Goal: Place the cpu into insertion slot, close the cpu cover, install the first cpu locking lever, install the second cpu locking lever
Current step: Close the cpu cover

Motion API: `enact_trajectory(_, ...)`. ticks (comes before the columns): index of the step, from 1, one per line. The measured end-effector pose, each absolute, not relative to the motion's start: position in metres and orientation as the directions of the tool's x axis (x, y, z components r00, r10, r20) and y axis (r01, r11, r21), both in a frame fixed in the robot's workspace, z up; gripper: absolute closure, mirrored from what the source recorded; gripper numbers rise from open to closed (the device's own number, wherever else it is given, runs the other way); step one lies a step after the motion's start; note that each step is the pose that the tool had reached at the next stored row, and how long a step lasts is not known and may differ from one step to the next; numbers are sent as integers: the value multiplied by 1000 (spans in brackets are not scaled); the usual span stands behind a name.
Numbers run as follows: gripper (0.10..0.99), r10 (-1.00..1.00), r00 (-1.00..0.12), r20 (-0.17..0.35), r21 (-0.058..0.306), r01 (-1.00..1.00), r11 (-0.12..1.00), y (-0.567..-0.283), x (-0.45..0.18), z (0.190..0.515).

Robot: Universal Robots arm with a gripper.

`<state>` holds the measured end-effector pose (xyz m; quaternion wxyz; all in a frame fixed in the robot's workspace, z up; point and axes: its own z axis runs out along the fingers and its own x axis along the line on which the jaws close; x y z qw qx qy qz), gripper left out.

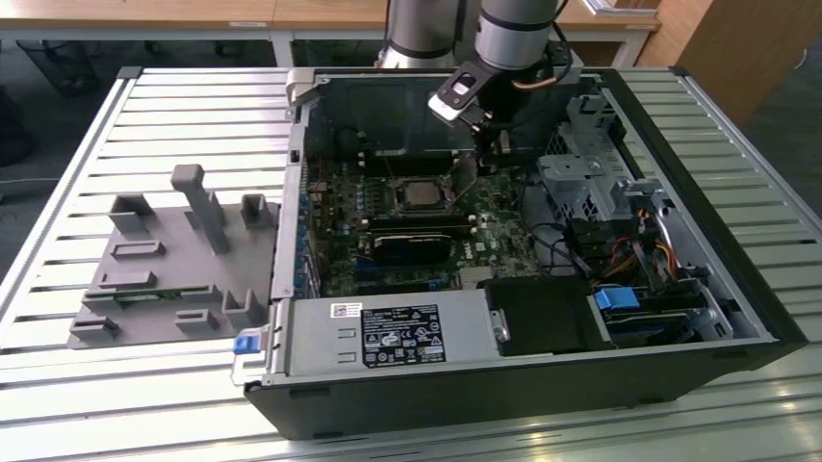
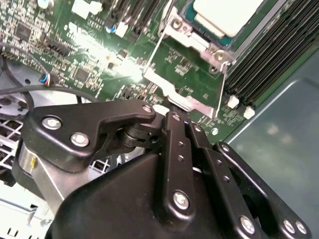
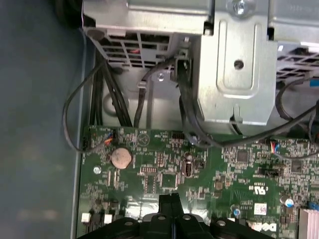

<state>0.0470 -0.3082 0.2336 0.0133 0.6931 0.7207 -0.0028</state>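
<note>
One arm reaches into the open computer case (image 1: 514, 385) on the slatted desk (image 1: 167, 106), and its gripper (image 1: 478, 144) hangs over the green motherboard (image 1: 501, 207). In both wrist views the gripper (image 2: 179, 115) (image 3: 171, 196) has its black fingers (image 2: 172, 132) drawn together, with only a thin seam between them. Their tips meet the free edge of the cpu cover (image 2: 175, 94), which is swung up off the socket. The thin metal is not pinched between the fingers.

The cpu (image 1: 419, 195) already lies in the insertion slot (image 1: 398, 196), silver top up. In the second wrist view the cpu (image 2: 227, 15) is cut off by the picture's edge, and the gripper's body covers the board beneath it.

In the first wrist view a coin cell (image 3: 121, 157) sits on the board, near a metal drive cage (image 3: 234, 74) and dark cables (image 3: 75, 114).
</note>
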Motion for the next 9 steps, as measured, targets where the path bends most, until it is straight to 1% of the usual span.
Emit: enact_trajectory(9, 980, 999, -39, -23, 14, 999, 39, -307, 28, 234)
